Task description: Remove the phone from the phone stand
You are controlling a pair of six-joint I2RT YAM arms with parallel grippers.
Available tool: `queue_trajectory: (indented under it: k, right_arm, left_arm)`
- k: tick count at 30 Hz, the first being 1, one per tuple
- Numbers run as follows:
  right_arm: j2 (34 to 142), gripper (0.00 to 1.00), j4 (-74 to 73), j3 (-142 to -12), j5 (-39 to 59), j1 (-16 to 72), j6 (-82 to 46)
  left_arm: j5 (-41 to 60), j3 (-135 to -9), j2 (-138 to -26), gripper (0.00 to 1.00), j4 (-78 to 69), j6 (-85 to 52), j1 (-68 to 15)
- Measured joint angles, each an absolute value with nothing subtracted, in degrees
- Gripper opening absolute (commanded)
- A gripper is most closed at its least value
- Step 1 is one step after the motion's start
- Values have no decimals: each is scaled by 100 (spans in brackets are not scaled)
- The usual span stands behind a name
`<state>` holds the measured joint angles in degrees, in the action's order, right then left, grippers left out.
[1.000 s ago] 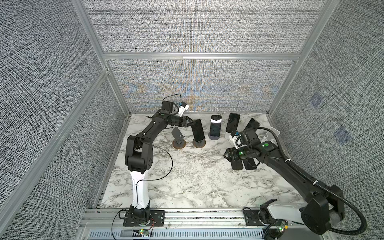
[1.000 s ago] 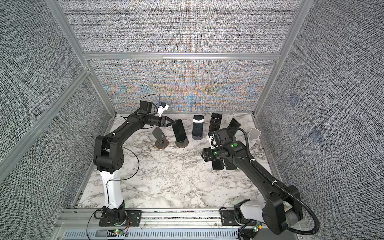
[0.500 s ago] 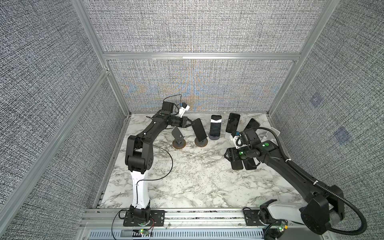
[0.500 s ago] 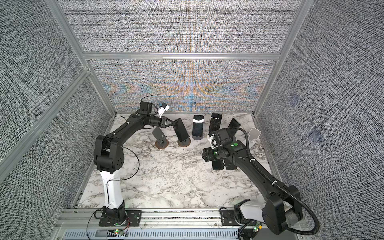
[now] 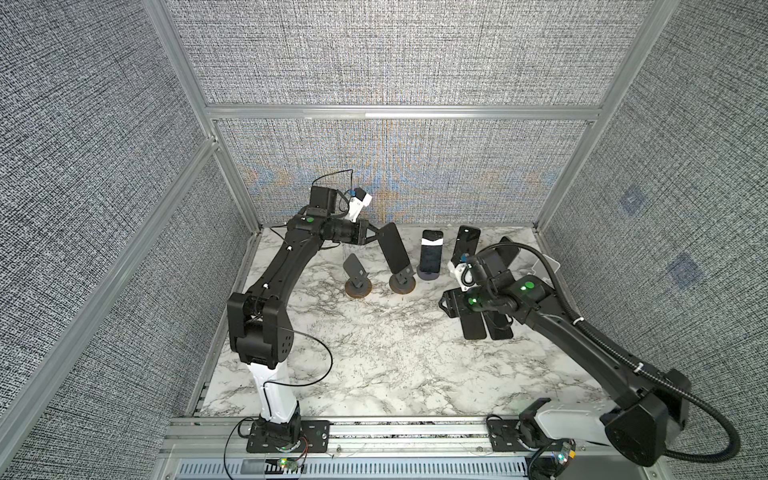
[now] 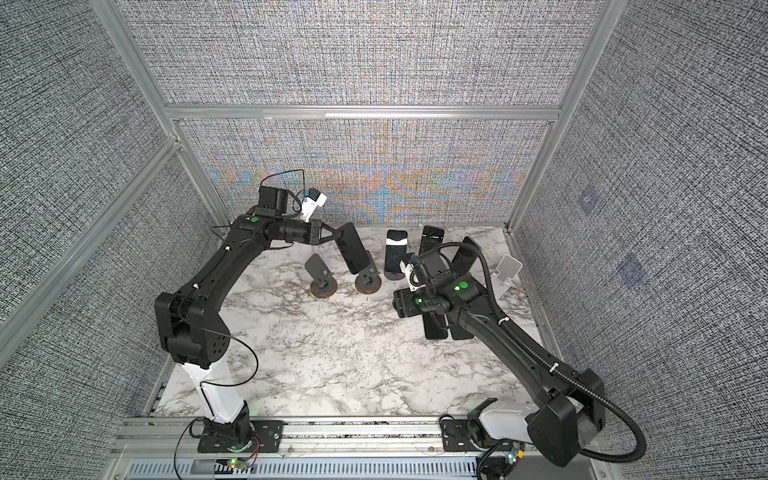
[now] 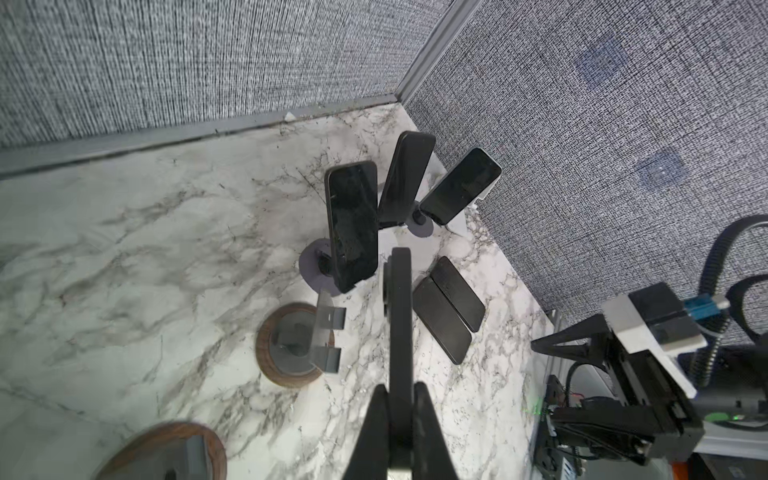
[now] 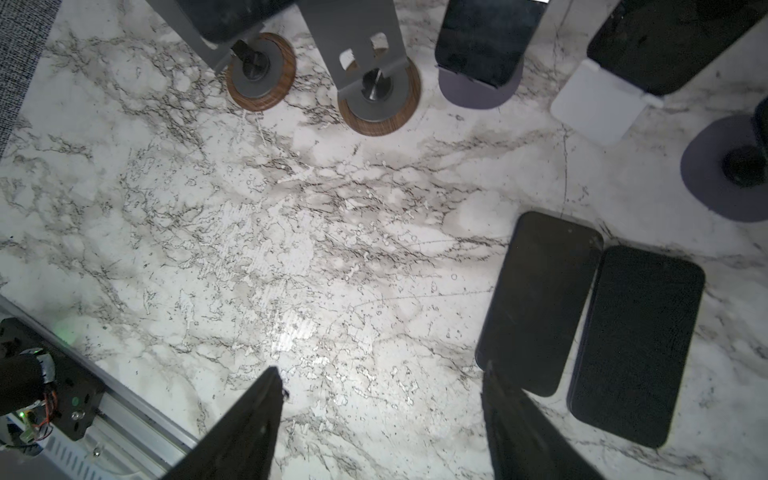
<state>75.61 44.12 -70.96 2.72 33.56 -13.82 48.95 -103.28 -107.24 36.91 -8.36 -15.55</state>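
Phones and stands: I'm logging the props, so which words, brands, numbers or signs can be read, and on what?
No legible text anywhere.
held phone: blank dark face.
flat phones: dark, no print visible.
white-banded phone: screen detail too small to read.
wall patches: faint, unreadable.

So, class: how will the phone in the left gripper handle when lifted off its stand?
Probably stiff: the phone looks straight with the left gripper pinching only its top end. That small grip on smooth faces might let it pivot. The stand has a small round base, so dragging could tip it.
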Motion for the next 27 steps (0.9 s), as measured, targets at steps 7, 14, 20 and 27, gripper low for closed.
queue_trajectory:
  k: [7, 14, 20, 27]
  right_arm:
    - [8333, 85, 4410, -8003, -95, 3951, -1452]
    - [9227, 96, 4038, -8501, 246, 4324, -1717]
    - [9612, 97, 3684, -8613, 311, 4622, -1837]
    - [9915, 85, 3559, -8626, 141, 4613, -1938]
  left_arm:
    - [4967, -9677, -10339, 0, 4713, -906, -1555]
    - [5371, -8722, -10116, 0, 4327, -1214, -1555]
    - [5655, -8409, -10169, 0, 3850, -1525, -1555]
    - [5859, -8409, -10178, 0, 3701, -1568, -1555]
